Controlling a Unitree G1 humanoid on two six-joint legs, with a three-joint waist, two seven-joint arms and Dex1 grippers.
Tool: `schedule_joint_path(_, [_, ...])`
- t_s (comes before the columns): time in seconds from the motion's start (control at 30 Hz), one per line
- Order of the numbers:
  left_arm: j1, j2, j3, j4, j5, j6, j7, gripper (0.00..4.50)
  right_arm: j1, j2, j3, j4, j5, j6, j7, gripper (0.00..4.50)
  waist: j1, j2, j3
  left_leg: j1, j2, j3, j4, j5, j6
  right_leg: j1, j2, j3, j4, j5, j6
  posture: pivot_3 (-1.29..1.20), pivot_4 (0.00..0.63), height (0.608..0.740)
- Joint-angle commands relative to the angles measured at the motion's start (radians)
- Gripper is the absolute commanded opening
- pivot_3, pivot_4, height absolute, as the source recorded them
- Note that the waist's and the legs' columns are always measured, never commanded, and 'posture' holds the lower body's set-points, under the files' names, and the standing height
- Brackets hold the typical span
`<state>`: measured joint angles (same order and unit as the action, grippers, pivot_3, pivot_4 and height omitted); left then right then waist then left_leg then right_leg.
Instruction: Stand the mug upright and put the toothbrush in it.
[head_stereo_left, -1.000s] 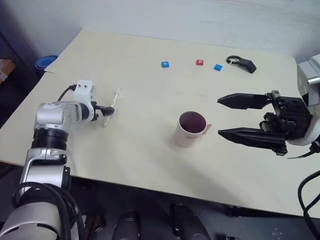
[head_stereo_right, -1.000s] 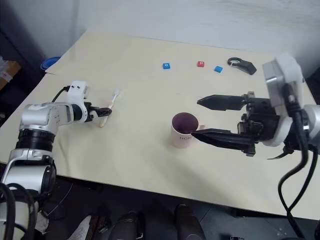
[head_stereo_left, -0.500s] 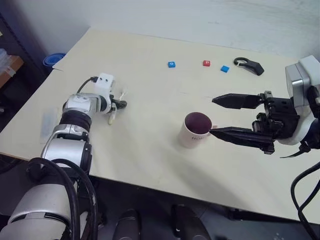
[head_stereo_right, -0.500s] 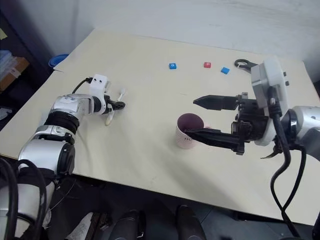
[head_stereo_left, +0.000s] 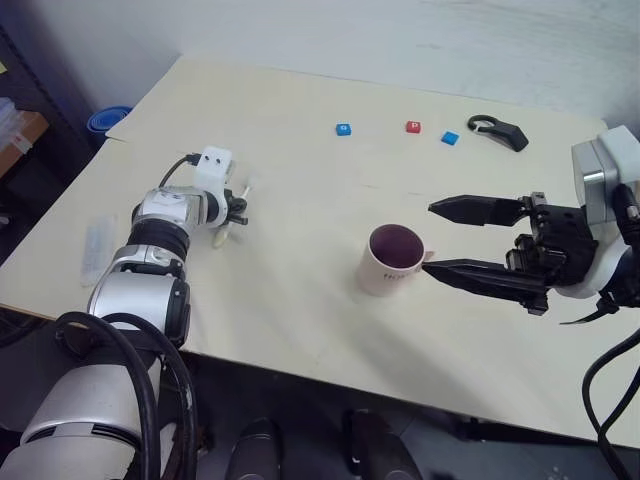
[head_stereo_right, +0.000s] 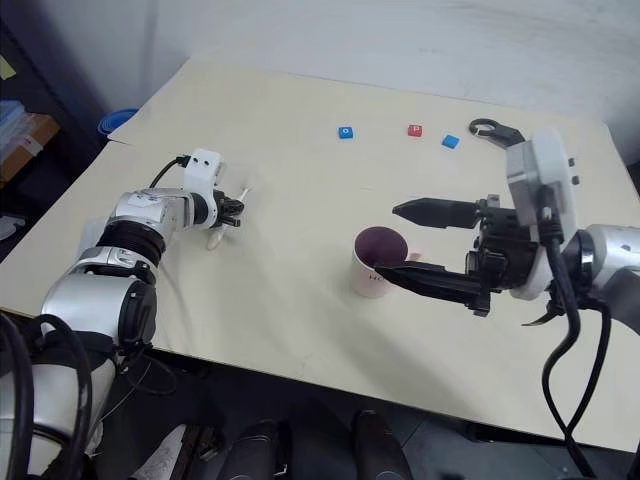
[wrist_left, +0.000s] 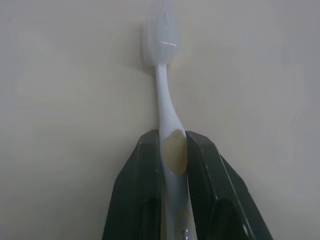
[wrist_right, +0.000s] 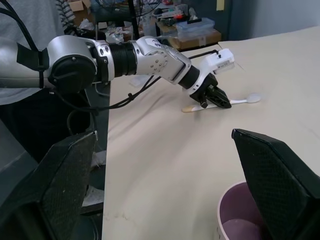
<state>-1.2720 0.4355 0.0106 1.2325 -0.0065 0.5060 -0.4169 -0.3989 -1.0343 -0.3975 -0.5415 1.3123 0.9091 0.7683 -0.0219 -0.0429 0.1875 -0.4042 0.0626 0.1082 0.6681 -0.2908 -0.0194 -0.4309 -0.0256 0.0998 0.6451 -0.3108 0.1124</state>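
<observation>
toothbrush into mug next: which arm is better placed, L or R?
Left. The left hand is already shut on the toothbrush, which lies on the table. The right hand is open beside the upright mug, holding nothing.

Toothbrush lies on table, left of mug.

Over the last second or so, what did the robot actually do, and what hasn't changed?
The left gripper closed its fingers on the toothbrush, which lies on the table. A second ago those fingers were open around its handle. The mug stands upright where it was, and the right gripper still waits open beside it. The small blocks at the far side have not moved.
</observation>
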Motion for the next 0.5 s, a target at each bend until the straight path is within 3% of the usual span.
schedule_joint_path(0.03, [-0.006, -0.004, 0.027, -0.018, -0.016, -0.016, -0.032, 0.42, 0.022, -0.027, -0.041, 0.002, 0.000, 0.005, -0.002, 4.50, 0.000, 0.000, 0.000, 0.000, 0.000, 0.000, 0.000, 0.000, 0.000, 0.000, 0.000, 0.000, 0.000, 0.000, 0.000, 0.00, 0.150, 0.740])
schedule_joint_path(0.17, [-0.007, -0.020, 0.136, -0.180, -0.158, -0.078, -0.186, 0.42, 0.067, -0.034, -0.063, 0.005, -0.055, -0.005, -0.032, 4.50, 0.000, 0.000, 0.000, -0.001, 0.000, 0.000, 0.000, 0.000, 0.000, -0.001, 0.000, 0.000, 0.000, 0.000, 0.000, 0.00, 0.150, 0.740])
schedule_joint_path(0.3, [0.030, -0.088, 0.232, -0.556, -0.405, 0.056, -0.361, 0.42, 0.171, -0.033, -0.161, 0.026, -0.079, 0.018, -0.039, 4.50, 0.008, 0.000, 0.000, -0.003, 0.001, -0.001, 0.000, 0.002, -0.004, -0.001, 0.000, -0.001, 0.001, 0.000, 0.000, 0.00, 0.150, 0.740])
schedule_joint_path(0.5, [0.035, -0.253, 0.219, -0.890, -0.615, 0.198, -0.392, 0.42, 0.288, -0.003, -0.257, -0.002, -0.079, 0.024, -0.085, 4.50, 0.020, 0.001, -0.001, -0.001, 0.001, 0.000, 0.001, 0.002, -0.005, 0.001, 0.000, -0.001, 0.001, 0.000, 0.001, 0.00, 0.150, 0.740])
